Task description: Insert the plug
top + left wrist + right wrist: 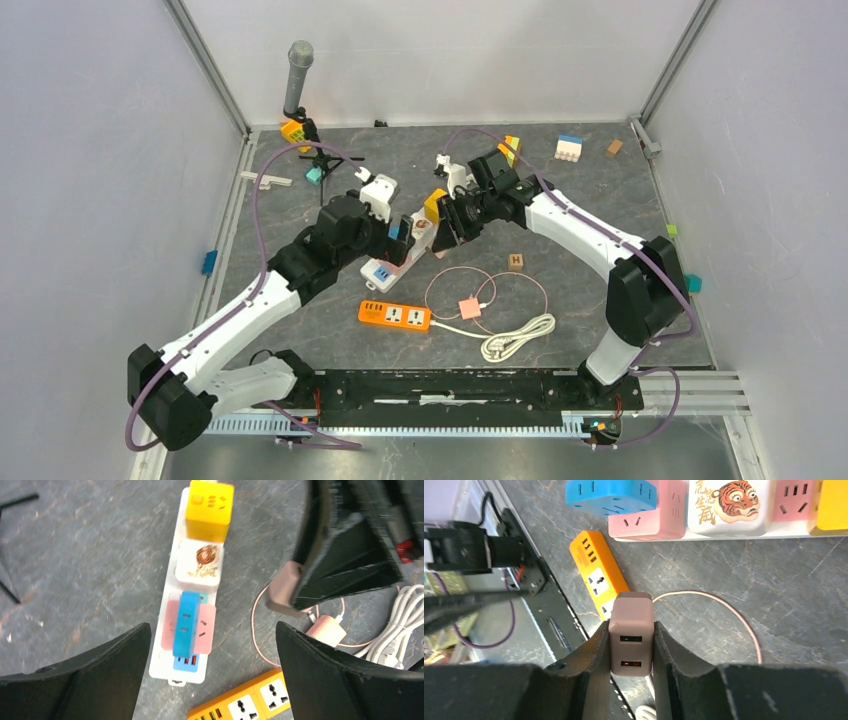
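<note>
The right gripper (631, 645) is pinching the plug (630, 612), a dusty-pink charger block, flat between its two fingers. It holds the block off the bench (590, 175), just beside the white power strip (170, 672). The two USB ports face the wrist camera, so the prongs are most likely on the hidden far side, pointing away from the wrist and ready to be pushed into a socket (though the prongs themselves cannot be seen).

The left gripper (212, 627) is spread wide and grips nothing. It hovers over the near end of the white strip, which sits between its fingers in the wrist view. In that position it is not steadying the strip.

The strip is crowded. A yellow adapter (209, 510) sits at the far end, next comes a tiger-printed adapter (200, 565), and then a blue adapter (186, 622) stacked on a pink adapter (206, 625). The orange power strip (245, 705) lies near its end with open sockets. I cannot tell from these views which socket is meant for the plug. Insertion has not begun.
</note>
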{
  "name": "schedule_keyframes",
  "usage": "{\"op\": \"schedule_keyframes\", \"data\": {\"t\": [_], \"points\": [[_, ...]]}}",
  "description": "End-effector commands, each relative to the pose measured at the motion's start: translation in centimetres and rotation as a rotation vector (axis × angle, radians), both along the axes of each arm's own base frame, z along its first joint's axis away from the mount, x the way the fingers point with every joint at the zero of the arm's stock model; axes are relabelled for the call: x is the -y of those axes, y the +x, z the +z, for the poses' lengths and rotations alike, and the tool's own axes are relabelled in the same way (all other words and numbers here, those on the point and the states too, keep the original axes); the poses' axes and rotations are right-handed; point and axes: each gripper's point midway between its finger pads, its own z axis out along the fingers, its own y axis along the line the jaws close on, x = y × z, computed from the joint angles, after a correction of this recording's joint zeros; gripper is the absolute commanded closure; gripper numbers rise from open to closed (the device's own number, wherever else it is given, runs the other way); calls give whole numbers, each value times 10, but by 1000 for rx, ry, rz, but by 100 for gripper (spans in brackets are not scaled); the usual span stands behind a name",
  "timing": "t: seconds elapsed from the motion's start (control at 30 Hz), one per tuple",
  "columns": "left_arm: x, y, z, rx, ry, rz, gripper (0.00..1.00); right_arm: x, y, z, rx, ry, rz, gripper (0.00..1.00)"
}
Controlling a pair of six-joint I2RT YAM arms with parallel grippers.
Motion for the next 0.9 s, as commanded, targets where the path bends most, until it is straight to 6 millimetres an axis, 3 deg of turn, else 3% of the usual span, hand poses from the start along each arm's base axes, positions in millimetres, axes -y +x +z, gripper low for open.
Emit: {"op": "schedule_keyframes", "data": {"t": [0.0, 0.5, 0.87], "points": [[-30, -2, -13, -138, -60, 198, 0, 0, 0, 13, 159, -14, 98, 100], [-118, -18, -60, -473, -244, 559, 0, -51, -56, -3, 314, -133, 447, 100], [-158, -15, -65, -533, -388, 730, 0, -64, -92, -29, 342, -234, 594, 100]]}}
